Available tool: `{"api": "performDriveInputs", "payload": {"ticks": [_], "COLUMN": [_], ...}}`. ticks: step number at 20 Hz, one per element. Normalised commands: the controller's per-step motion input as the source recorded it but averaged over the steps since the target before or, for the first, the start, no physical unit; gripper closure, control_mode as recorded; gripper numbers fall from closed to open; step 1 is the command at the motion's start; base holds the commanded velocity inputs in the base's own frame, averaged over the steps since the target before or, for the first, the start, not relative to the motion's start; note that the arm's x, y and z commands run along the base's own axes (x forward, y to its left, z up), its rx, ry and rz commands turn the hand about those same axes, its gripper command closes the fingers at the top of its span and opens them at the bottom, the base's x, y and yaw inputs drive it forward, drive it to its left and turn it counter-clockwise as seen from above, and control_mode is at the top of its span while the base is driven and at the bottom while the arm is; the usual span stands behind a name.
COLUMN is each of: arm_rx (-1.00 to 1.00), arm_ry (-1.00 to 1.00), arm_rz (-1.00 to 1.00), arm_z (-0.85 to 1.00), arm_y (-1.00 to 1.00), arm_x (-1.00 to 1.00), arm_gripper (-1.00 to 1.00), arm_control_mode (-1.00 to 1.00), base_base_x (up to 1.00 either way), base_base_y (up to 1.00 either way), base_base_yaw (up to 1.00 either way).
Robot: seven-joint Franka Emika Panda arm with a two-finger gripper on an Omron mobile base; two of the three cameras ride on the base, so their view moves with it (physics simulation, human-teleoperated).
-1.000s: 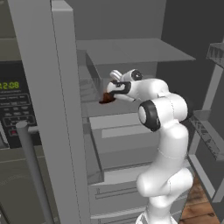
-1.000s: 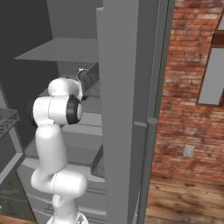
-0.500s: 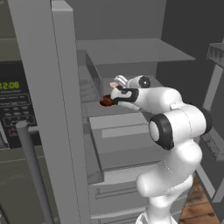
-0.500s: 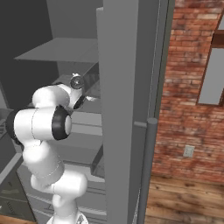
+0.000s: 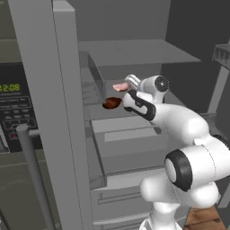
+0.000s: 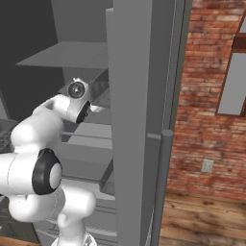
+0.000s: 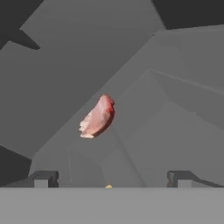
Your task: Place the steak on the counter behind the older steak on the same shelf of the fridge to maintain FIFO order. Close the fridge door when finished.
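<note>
The fridge stands open and my arm reaches into it. The pale pink steak lies on the light grey shelf, farther in than the dark reddish-brown older steak. My gripper hangs open just right of the pink steak. In the hand view the steak rests ahead of my gripper, clear of both fingertips, with nothing between them. In the right base view my hand points in behind the door.
An upper shelf spreads above the hand, and drawer fronts sit below. The left door's bar handle and a microwave panel are at left. The right door stands beside a brick wall.
The hand has drawn back a little to the right, leaving the pink steak lying behind the dark one. The elbow has swung out toward the cameras.
</note>
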Motion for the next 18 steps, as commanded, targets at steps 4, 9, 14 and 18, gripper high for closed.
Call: {"api": "performDriveInputs", "payload": {"ticks": [4,9,14,18], "arm_rx": [0.00,0.00,0.00,0.00], "arm_ry": [0.10,0.03,0.01,0.06], "arm_rz": [-0.05,-0.06,0.00,0.00], "arm_z": [0.35,0.03,0.00,-0.05], "arm_y": [0.04,0.06,0.00,0.00], "arm_x": [-0.88,-0.94,-0.90,-0.33], "arm_gripper": [-1.00,-1.00,-1.00,-1.00], "arm_control_mode": [-1.00,-1.00,-1.00,-1.00], "base_base_x": [0.00,0.00,0.00,0.00], "base_base_y": [0.00,0.00,0.00,0.00], "base_base_yaw": [0.00,0.00,0.00,0.00]}}
